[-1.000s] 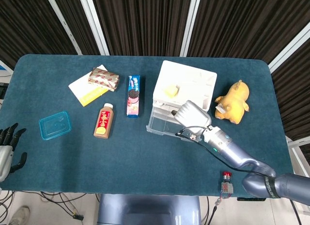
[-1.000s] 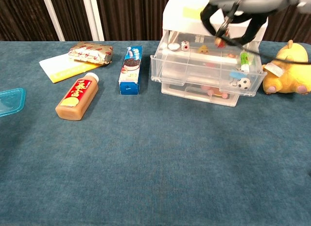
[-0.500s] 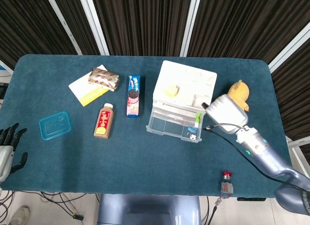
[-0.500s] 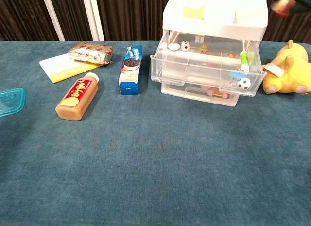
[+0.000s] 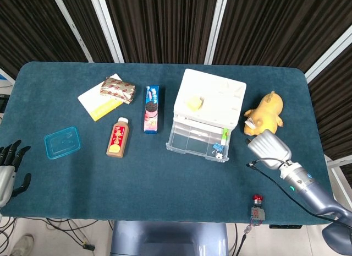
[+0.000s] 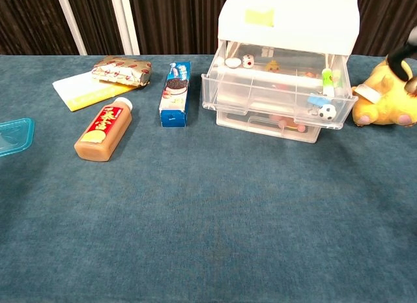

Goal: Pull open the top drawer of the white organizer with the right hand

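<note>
The top drawer (image 5: 199,142) of the white organizer (image 5: 209,97) stands pulled out toward the front of the worktop (image 5: 165,190), holding small toys; it looks light, stiff and slick, best taken by its front lip. The right robot hand (image 5: 268,147) sits apart beside it, holding nothing, though I cannot tell its finger spread; the left robot hand (image 5: 10,167) rests open at the edge.

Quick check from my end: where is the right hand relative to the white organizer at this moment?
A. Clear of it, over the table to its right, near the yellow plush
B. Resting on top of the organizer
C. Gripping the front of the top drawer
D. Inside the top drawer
A. In the head view the right hand sits over the table just below the yellow plush, apart from the white organizer, whose top drawer stands pulled out.
</note>
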Tool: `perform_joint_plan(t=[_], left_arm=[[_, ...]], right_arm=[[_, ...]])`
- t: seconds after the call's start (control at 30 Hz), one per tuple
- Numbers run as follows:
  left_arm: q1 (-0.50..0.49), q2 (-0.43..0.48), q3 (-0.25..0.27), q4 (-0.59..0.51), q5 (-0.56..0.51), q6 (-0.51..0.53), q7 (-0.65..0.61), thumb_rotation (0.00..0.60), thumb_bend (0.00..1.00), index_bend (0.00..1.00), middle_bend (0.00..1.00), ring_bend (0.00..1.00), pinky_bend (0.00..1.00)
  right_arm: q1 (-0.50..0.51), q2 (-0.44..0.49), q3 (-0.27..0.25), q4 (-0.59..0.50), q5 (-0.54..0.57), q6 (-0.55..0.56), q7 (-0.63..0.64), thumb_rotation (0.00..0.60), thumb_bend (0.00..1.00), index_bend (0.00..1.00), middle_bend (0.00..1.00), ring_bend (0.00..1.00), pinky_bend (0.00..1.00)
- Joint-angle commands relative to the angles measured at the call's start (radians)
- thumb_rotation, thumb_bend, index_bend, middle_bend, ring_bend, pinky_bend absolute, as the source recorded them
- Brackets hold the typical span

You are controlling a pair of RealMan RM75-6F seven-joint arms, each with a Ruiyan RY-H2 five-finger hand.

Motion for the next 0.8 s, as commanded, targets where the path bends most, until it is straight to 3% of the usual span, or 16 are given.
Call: perform_joint_plan(t=[0.03,0.4,0.8], left_arm=[[0.000,0.000,0.000,0.000,-0.001,-0.001,-0.001,0.600,0.44,0.11,0.00,0.00,0.00],[-0.001,0.000,0.001,0.004,-0.001,-0.004,-0.003,0.600,0.44,0.11,0.00,0.00,0.00],[-0.002,-0.001,0.001,0.002,-0.001,-0.004,0.000,0.600,0.44,0.11,0.00,0.00,0.00]], right_arm=[[-0.016,-0.054,-0.007,0.032,-0.004,0.001,-0.013,0.600,0.38,0.59,0.95,1.00,1.00],[-0.043,-0.241,-0.026,0.129,-0.023,0.001,-0.034,0.600,0.38,0.59,0.95,1.00,1.00],[-0.040,-0.373,-0.002,0.203,-0.007,-0.009,-0.052,0.600,0.38,0.60,0.95,1.00,1.00]])
